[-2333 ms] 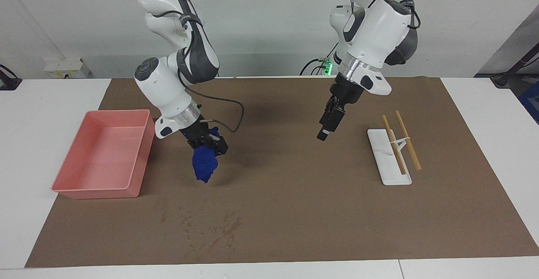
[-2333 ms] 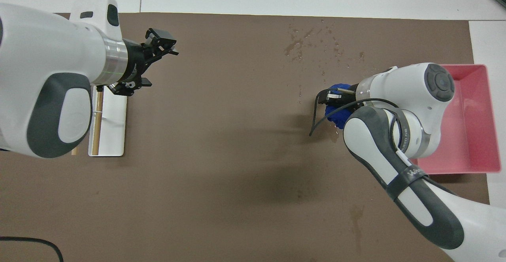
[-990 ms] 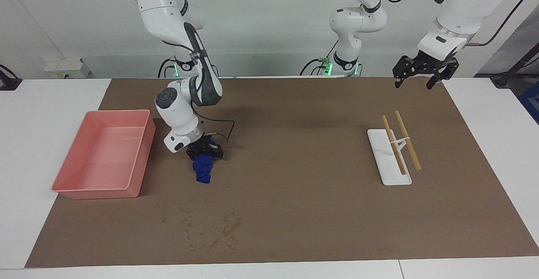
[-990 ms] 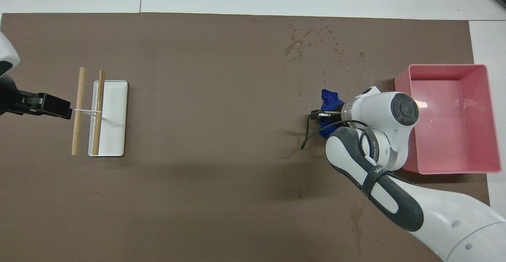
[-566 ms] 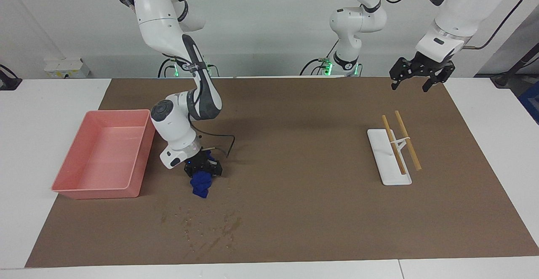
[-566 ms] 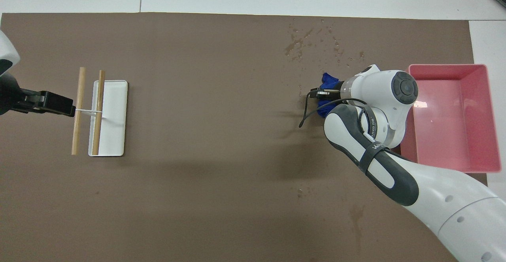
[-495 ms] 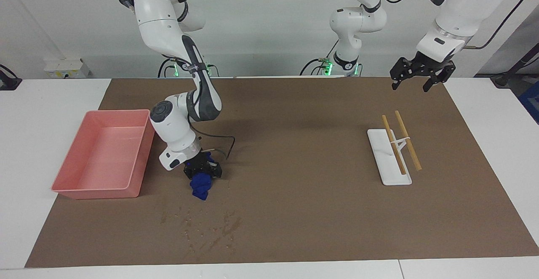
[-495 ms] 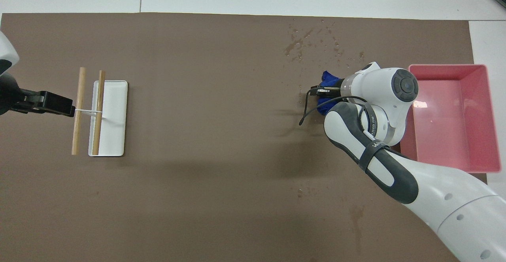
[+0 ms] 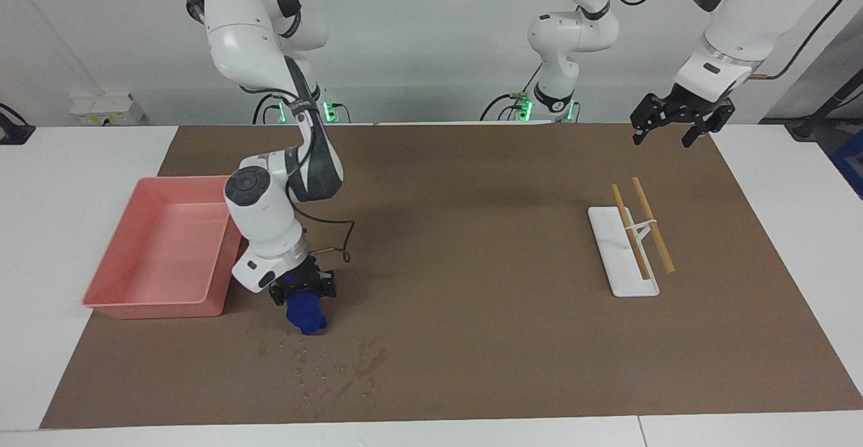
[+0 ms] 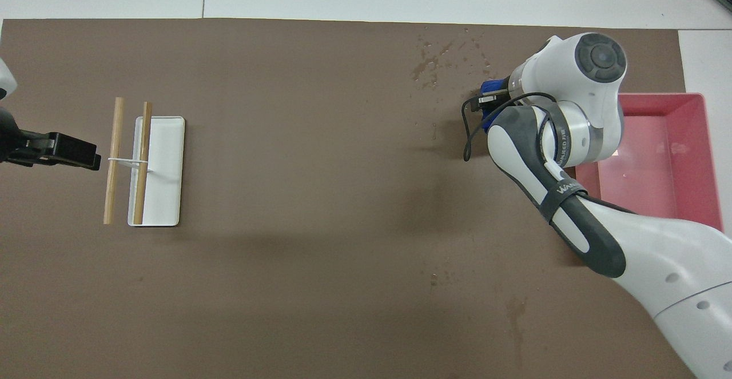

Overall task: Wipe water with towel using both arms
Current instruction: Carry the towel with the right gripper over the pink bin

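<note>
The water (image 9: 340, 366) is a patch of droplets and streaks on the brown mat, close to the mat's edge away from the robots; it also shows in the overhead view (image 10: 434, 67). My right gripper (image 9: 303, 299) is shut on the blue towel (image 9: 305, 319), which hangs as a lump and reaches the mat at the water's edge nearer the robots. In the overhead view the right arm hides most of the towel (image 10: 492, 87) and the right gripper (image 10: 483, 100). My left gripper (image 9: 664, 138) waits open and empty in the air, over the mat toward the left arm's end (image 10: 77, 153).
A pink tray (image 9: 152, 309) stands beside the right arm, at the right arm's end of the table (image 10: 657, 98). A white tray (image 9: 623, 278) (image 10: 168, 184) bearing two wooden sticks (image 9: 654, 224) lies toward the left arm's end.
My right gripper has carried the towel away from the robots, lowered it and brought it to the edge of the water. The left arm has swung up and away to its own end.
</note>
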Controlling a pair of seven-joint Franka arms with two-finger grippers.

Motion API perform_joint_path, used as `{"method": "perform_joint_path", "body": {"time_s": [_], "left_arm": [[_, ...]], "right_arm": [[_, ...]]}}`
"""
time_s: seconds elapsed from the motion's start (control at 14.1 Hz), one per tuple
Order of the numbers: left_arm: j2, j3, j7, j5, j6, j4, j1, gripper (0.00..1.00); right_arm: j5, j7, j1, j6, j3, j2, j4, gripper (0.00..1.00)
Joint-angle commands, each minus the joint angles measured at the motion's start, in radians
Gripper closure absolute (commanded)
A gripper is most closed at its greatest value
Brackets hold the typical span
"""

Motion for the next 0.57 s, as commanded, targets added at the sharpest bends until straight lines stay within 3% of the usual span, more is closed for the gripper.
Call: {"method": "perform_joint_path", "body": {"time_s": [0.0, 0.21, 0.49], "left_arm": [[-0.035, -0.005, 0.042, 0.006, 0.014, -0.042, 0.013, 0.0], [-0.031, -0.005, 0.042, 0.009, 0.002, -0.022, 0.013, 0.0], [-0.015, -0.009, 0.04, 0.038, -0.106, 0.073, 0.012, 0.0]], "right_arm": [[-0.044, -0.019, -0.022, -0.155, 0.009, -0.027, 0.09, 1.0], [-0.055, -0.089, -0.04, -0.307, 0.009, -0.116, 0.09, 1.0], [-0.07, -0.302, -0.123, -0.456, 0.006, -0.238, 0.09, 1.0]]}}
